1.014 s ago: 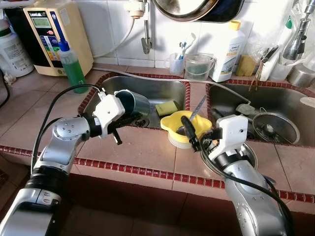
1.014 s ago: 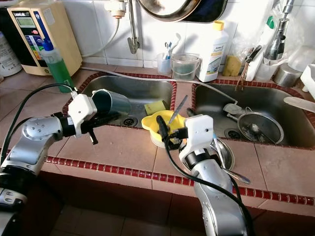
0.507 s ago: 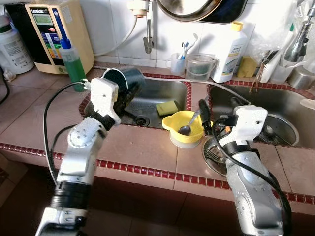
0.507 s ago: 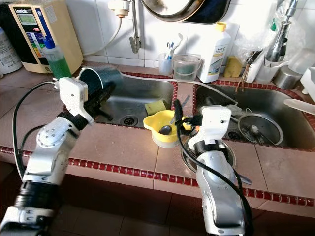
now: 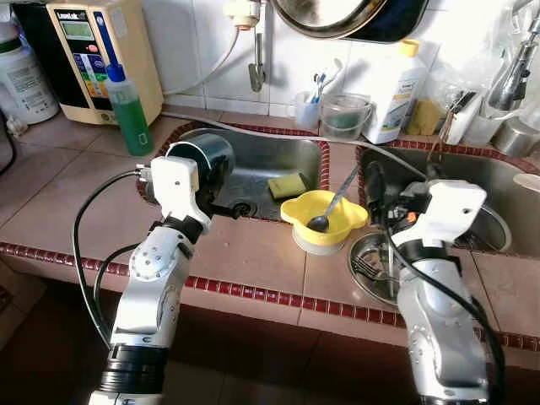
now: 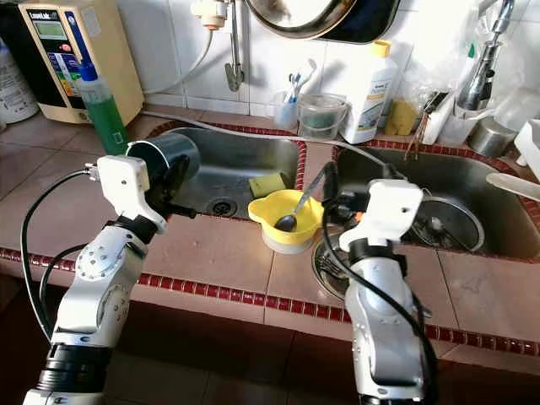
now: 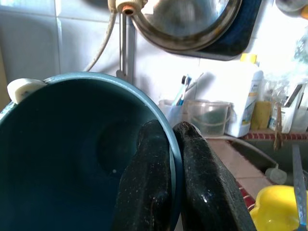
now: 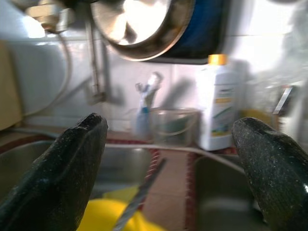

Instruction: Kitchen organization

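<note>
I am holding a dark blue cup (image 5: 205,158) with my left gripper (image 7: 179,144). My two fingers pinch its rim, one inside and one outside. The cup is up in the air, lying on its side, over the front left corner of the left sink (image 5: 278,160). My right gripper (image 5: 372,180) is spread wide and holds nothing. It hangs over the front left part of the right sink, just right of the yellow bowl (image 5: 325,221). The bowl sits on the counter strip between the two sinks, with a spoon (image 5: 329,202) leaning in it. A round metal plate (image 5: 371,268) lies on the counter just beside the bowl, near the front edge. A yellow sponge (image 5: 287,185) lies in the left sink. I think I am in the middle of tidying: the cup is picked up but not put away yet. Next I must find a good spot for it, turn it upright or mouth down, and set it down softly before I let go. I should keep it away from the green bottle (image 5: 127,107) at the back left of the counter.
</note>
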Tool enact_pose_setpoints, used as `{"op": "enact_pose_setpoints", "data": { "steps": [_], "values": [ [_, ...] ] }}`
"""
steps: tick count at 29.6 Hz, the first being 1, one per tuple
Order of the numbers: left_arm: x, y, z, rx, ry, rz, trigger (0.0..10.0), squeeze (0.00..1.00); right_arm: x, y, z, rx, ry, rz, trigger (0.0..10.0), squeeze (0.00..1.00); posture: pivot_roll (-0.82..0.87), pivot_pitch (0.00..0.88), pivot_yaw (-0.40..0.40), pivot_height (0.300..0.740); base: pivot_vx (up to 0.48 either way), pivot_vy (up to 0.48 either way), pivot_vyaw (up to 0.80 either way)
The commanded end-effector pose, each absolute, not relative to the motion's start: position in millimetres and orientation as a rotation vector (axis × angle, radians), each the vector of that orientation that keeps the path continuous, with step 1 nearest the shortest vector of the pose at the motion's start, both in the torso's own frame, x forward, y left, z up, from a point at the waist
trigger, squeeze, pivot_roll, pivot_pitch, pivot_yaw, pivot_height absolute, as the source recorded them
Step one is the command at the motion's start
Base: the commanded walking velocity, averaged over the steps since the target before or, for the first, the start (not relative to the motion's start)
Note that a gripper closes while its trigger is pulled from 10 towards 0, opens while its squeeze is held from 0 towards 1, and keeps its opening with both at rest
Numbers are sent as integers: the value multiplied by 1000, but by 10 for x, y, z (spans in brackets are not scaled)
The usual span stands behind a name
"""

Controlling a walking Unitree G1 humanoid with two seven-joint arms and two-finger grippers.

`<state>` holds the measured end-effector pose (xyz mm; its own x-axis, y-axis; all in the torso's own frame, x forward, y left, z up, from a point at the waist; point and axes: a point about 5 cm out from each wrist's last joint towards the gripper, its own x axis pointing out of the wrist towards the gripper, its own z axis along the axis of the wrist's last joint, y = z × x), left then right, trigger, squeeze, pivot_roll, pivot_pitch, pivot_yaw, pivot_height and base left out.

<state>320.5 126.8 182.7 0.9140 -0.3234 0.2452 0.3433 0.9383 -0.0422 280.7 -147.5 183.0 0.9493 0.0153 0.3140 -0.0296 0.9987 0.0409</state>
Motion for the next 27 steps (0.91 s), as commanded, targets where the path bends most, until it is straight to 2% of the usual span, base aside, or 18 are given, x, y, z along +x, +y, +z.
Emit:
{"op": "enact_pose_setpoints", "data": {
  "steps": [1, 19, 27],
  "values": [
    [3201, 1259, 1909, -49, -254, -366, 10000, 0, 2773, -1412, 1812, 52, -320, 49, 10000, 0, -110, 0, 19, 740, 0, 0, 0],
    [3211, 1228, 1929, -40, -242, -392, 10000, 0, 2706, -1329, 1767, 58, -307, 83, 10000, 0, -119, 2, 28, 740, 0, 0, 0],
    [3212, 1229, 1931, -34, -243, -398, 10000, 0, 2697, -1318, 1752, 57, -300, 94, 10000, 0, -117, 3, 29, 740, 281, 0, 0]
  ]
}}
